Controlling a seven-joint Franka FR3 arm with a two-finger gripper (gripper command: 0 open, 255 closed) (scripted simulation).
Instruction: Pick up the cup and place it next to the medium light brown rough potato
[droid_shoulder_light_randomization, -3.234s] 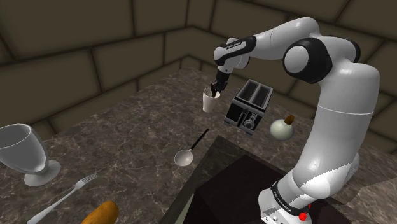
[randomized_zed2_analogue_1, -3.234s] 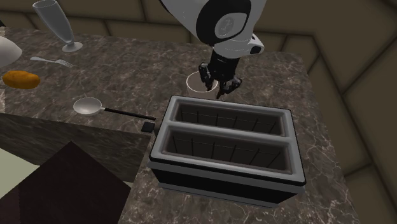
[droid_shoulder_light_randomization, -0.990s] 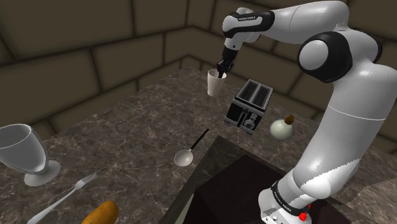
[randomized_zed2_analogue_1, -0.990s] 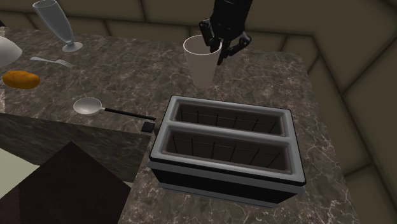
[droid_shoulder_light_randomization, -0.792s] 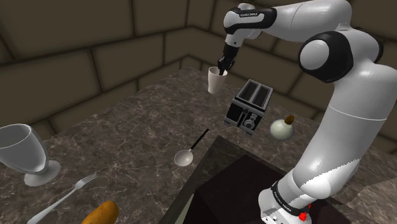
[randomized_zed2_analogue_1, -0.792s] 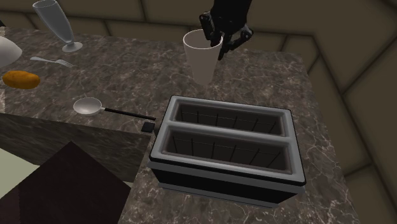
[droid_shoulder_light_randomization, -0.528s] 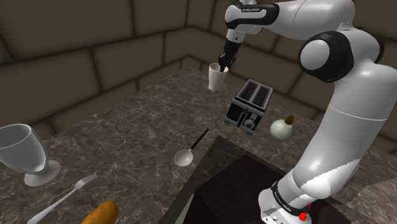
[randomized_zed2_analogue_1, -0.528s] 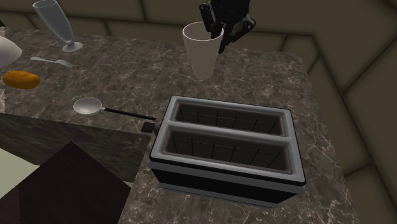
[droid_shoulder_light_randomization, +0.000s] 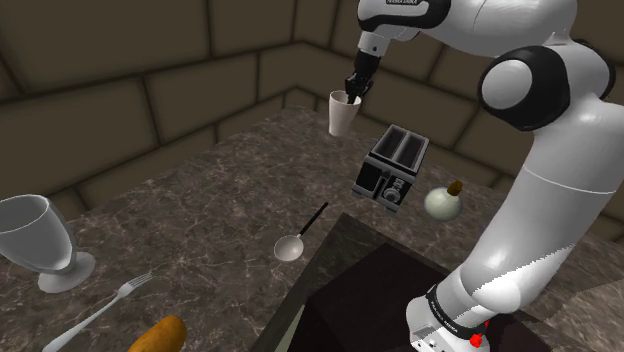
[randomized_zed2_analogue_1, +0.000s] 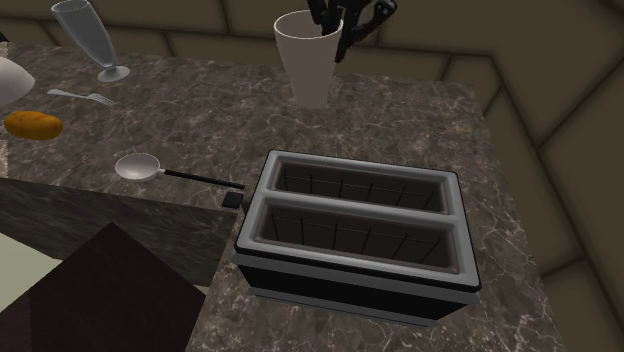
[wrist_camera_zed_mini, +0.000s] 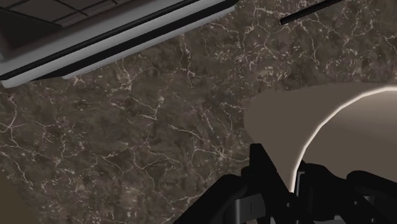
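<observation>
A plain white cup (droid_shoulder_light_randomization: 342, 114) hangs in the air above the far part of the dark marble counter (droid_shoulder_light_randomization: 200, 200), well off its surface. My gripper (droid_shoulder_light_randomization: 352, 92) is shut on the cup's rim, one finger inside and one outside. In the second exterior view the cup (randomized_zed2_analogue_1: 307, 60) is high beyond the toaster, with the gripper (randomized_zed2_analogue_1: 340, 30) at its rim. The wrist view has the cup's wall (wrist_camera_zed_mini: 299, 121) clasped between the fingers of my gripper (wrist_camera_zed_mini: 296, 181). The orange-brown potato (droid_shoulder_light_randomization: 158, 335) lies at the counter's near left end, also seen as the potato (randomized_zed2_analogue_1: 33, 124) far left.
A two-slot toaster (droid_shoulder_light_randomization: 395, 165) stands below and right of the cup. A spoon (droid_shoulder_light_randomization: 300, 235) lies near the counter's edge. A glass goblet (droid_shoulder_light_randomization: 40, 240) and a fork (droid_shoulder_light_randomization: 100, 305) sit close to the potato. A round white object (droid_shoulder_light_randomization: 443, 202) rests beside the toaster.
The arm has lifted the cup higher above the counter over the last second; in the second exterior view it also drifted slightly left. The grip has stayed shut.
</observation>
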